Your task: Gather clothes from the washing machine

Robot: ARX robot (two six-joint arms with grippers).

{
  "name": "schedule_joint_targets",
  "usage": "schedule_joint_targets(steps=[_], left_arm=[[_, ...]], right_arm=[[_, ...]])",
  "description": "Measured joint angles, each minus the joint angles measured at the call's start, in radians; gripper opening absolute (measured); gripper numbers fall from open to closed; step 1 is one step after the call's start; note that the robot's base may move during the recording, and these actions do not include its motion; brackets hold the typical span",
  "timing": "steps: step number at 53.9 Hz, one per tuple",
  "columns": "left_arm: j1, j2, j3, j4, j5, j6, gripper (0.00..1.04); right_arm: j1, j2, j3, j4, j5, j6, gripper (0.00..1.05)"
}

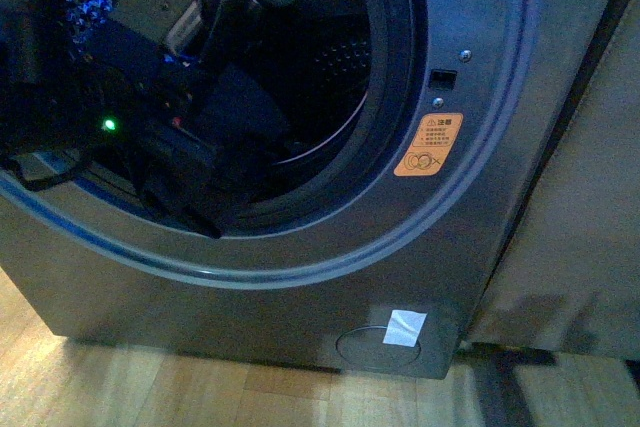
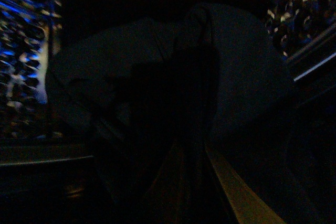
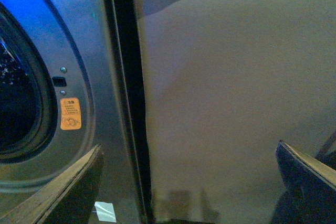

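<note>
The grey washing machine (image 1: pixel 300 287) fills the front view with its round black-rimmed mouth (image 1: pixel 400 77) open. My left arm (image 1: pixel 165 162) reaches into the drum at the left. In the dim left wrist view, the dark plain clothes (image 2: pixel 231 66) bulge in front of the perforated drum wall (image 2: pixel 296 3). My left gripper (image 2: pixel 189 150) is shut on this fabric, and one fingertip (image 2: pixel 236 192) shows faintly. My right gripper (image 3: pixel 189 182) is open and empty outside the machine, facing its front panel (image 3: pixel 84 35) and a beige panel.
An orange warning sticker (image 1: pixel 428 144) and a white label (image 1: pixel 404 327) sit on the machine front. A beige flat panel (image 1: pixel 590 197) stands right of the machine behind a dark gap (image 3: pixel 123 103). Wooden floor (image 1: pixel 150 387) lies below.
</note>
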Motion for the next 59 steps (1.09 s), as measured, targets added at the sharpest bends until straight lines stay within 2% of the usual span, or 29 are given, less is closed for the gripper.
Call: schedule_joint_targets(steps=[34,59], left_arm=[[0.09,-0.549,-0.268,0.026,0.175,-0.122,0.07],[0.142,-0.838,-0.272,-0.132,0.322,-0.224,0.07]], right_arm=[[0.0,0.0,0.0,0.0,0.0,0.0,0.97],[0.0,0.0,0.0,0.0,0.0,0.0,0.97]])
